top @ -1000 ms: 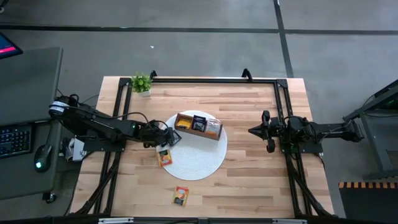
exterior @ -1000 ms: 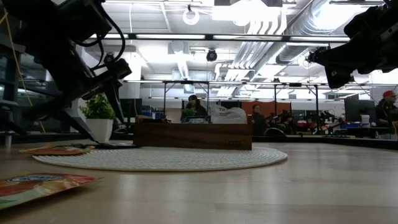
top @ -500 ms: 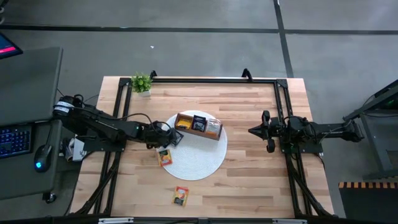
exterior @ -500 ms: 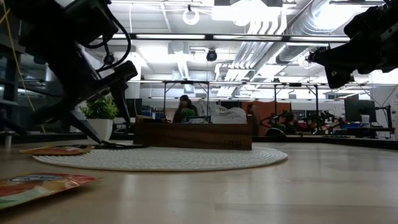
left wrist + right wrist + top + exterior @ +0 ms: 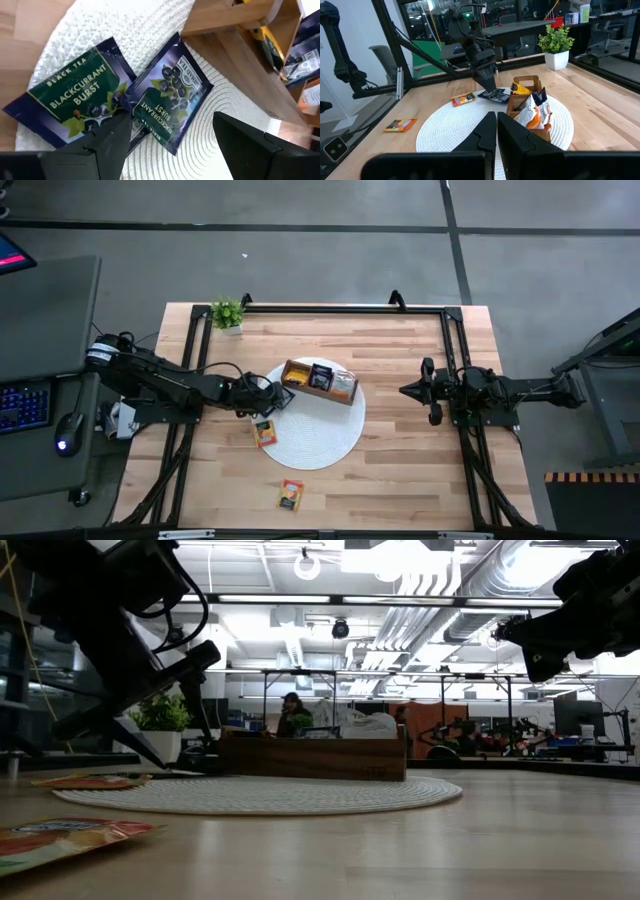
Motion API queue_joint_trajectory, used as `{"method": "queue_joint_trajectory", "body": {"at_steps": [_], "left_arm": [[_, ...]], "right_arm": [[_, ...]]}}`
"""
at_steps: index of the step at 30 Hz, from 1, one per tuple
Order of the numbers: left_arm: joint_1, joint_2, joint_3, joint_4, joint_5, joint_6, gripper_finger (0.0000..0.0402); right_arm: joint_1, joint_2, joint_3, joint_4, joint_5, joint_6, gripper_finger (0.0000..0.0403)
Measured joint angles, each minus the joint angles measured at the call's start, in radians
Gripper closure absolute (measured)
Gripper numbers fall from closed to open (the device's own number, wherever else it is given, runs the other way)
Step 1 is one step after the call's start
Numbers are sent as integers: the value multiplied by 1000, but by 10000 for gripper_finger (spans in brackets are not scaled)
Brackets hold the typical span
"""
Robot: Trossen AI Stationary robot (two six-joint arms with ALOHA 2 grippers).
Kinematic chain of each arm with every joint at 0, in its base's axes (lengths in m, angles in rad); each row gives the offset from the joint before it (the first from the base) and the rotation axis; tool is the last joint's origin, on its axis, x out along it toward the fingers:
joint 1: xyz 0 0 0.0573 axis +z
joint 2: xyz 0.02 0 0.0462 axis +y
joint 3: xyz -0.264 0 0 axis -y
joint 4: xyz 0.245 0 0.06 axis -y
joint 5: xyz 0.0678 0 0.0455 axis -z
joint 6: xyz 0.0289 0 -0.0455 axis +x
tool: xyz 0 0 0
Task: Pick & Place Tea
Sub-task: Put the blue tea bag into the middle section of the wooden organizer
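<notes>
Orange sachet (image 5: 291, 495) lying on bare wood at the near edge of the table (image 5: 420, 470); a second orange sachet (image 5: 264, 432) on the near-left rim of the white woven mat (image 5: 320, 445). Left gripper (image 5: 276, 398), fingers spread, poised low over two dark blackcurrant sachets (image 5: 165, 100) overlapping on the mat beside the wooden box (image 5: 320, 382), which holds further sachets. Right gripper (image 5: 408, 391), fingers closed and empty, raised at the table's right side. Potted plant (image 5: 228, 312) at the far-left corner.

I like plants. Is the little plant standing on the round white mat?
No, the plant stands on bare wood at a table corner, apart from the mat.
</notes>
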Motion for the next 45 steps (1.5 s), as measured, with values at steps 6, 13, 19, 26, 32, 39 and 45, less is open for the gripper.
{"method": "queue_joint_trajectory", "body": {"at_steps": [6, 13, 19, 26, 32, 39, 45], "left_arm": [[0, 10, 0, -8, -40, -1, 155], [0, 74, 1, 40, -37, -4, 194], [14, 115, 2, 107, -44, -4, 200], [13, 116, 2, 103, -58, -7, 200], [13, 116, 2, 94, -71, -23, 201], [13, 118, 0, 86, -96, -26, 245], [13, 119, -2, 86, -103, -26, 293]], "right_arm": [[0, 0, 0, 0, 0, 0, 391], [0, 0, 0, 0, 0, 0, 391], [0, 0, 0, 0, 0, 0, 391], [0, 0, 0, 0, 0, 0, 391], [0, 0, 0, 0, 0, 0, 391], [0, 0, 0, 0, 0, 0, 391], [0, 0, 0, 0, 0, 0, 391]]}}
